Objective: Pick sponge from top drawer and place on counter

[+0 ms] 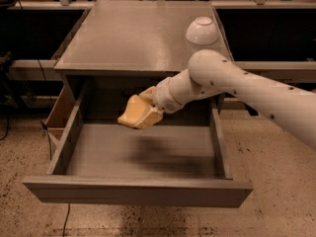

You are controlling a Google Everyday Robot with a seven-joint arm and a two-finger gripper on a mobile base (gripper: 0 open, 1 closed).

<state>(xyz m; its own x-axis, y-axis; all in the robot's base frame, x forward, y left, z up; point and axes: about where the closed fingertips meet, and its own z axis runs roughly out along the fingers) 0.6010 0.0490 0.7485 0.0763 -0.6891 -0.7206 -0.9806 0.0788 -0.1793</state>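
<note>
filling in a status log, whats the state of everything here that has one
top drawer: pulled open, no sponge on its floor
sponge: gripped, in the air above the drawer floor
gripper: over the drawer, below the counter edge, shut on the sponge
counter: sponge not yet on it
white bowl: upside down, counter's back right

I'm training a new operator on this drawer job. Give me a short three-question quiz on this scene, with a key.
1. True or false: the sponge lies on the floor of the top drawer.
2. Where does the white bowl sit? A) inside the drawer B) on the counter, far right C) on the ground
3. Fill in: the gripper hangs above the open drawer's floor, shut on the ____.
Key: 1 false; 2 B; 3 sponge.
</note>
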